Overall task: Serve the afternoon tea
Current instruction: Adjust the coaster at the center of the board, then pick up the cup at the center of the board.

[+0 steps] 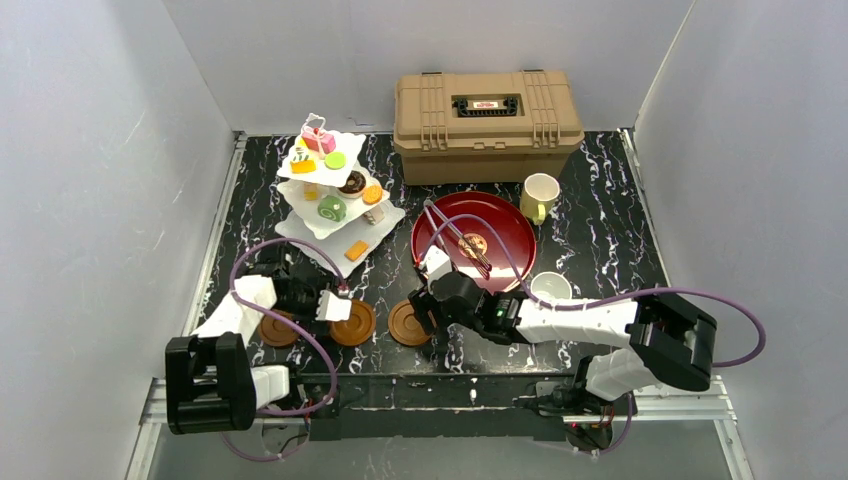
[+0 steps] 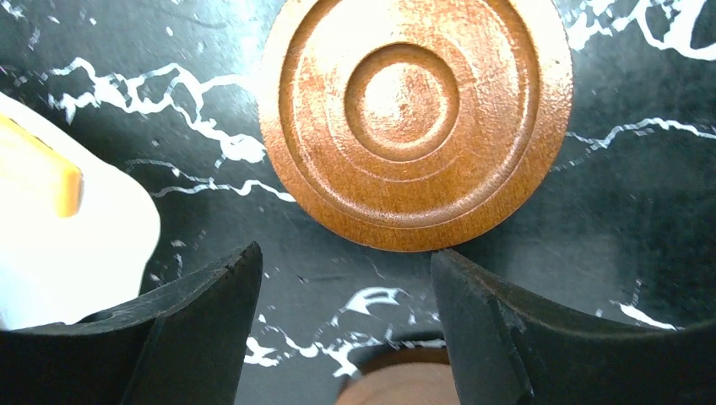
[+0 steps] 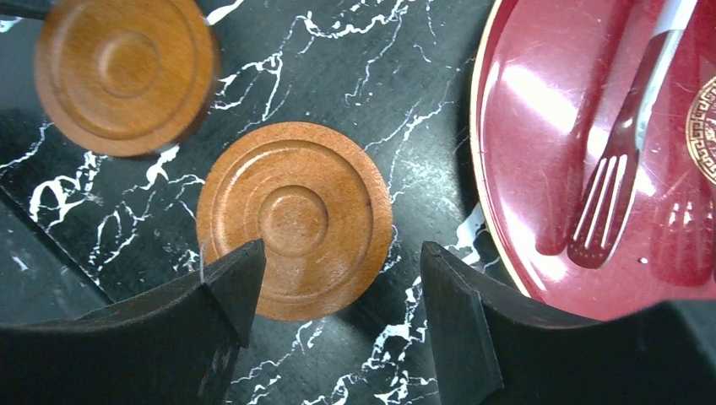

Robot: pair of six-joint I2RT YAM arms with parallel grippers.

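Currently, both grippers are positioned low over the near edge of the table [image 1: 600, 230], where three brown coasters are laid in a row. The left gripper [image 2: 346, 253] is open and empty. The middle coaster [image 2: 414, 118] lies flat just beyond its fingertips, and the left coaster [image 1: 279, 328] is partly hidden under that arm. The right gripper [image 3: 342, 246] is likewise open, with its jaws spread to either side of the right coaster [image 3: 295, 221], which is not gripped.

The coasters are thin, wooden-looking discs with concentric grooves. On the glossy marbled surface one could be pushed rather than pinched, and slid into its neighbour.

Just beyond the right arm, the white mug [image 1: 549, 288] is set beside the dark red tray [image 1: 515, 215], a smooth round on which tongs [image 3: 604, 198] are laid. A careless sweep could tip the mug or catch the tray rim.

Farther back, the pastries [image 1: 332, 208] are seen on the white wavy-edged stand [image 1: 300, 228], and the cream-yellow mug [image 1: 540, 195] is stood near the tan case [image 1: 487, 130].
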